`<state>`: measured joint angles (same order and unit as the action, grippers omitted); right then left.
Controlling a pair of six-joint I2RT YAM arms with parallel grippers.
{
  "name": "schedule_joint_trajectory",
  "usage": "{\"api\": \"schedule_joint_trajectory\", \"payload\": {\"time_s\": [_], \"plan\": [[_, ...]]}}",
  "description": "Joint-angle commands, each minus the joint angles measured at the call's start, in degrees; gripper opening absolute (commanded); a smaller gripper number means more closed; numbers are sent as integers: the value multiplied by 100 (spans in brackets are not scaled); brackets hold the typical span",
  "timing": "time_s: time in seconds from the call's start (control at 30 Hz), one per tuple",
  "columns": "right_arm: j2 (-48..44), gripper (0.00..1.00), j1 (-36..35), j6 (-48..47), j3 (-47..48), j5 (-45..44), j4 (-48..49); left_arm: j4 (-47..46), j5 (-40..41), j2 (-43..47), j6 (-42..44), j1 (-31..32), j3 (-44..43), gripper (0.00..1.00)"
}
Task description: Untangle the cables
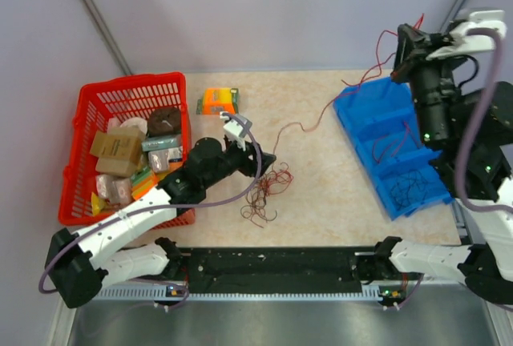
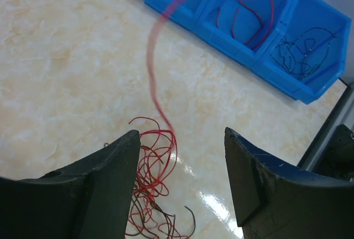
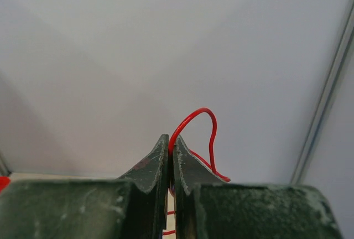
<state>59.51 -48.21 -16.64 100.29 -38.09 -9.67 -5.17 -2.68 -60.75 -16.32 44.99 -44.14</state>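
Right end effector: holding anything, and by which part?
The right end effector pinches a red wire near one end; a short loop pokes past the tips.

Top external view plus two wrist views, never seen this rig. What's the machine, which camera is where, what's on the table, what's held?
Two robot arms, each ending in a two-finger gripper. The top view looks down from above and behind them; the other two cameras ride on the wrists. On the table lie a tangle of thin cables, a blue tray with a few separated cables in its compartments, and a red basket of packets. The left gripper is open over the tangle, holding nothing. The right gripper, raised at the right, is shut on one red cable that trails down to the tangle.
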Motion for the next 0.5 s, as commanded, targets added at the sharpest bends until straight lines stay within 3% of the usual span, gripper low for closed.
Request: {"api": "schedule_joint_trajectory", "payload": {"time_s": [0.0,0.23,0.47], "plan": [[52,0,608,-279,-97,-384,229,306,-418,397,15,10,-165,68],[535,0,1919,731,296,415,-289,753,-514,652,50,10,-358,70],[975,0,2912,881,528,679,-439,781,-672,740,-91,10,-482,70]]}}
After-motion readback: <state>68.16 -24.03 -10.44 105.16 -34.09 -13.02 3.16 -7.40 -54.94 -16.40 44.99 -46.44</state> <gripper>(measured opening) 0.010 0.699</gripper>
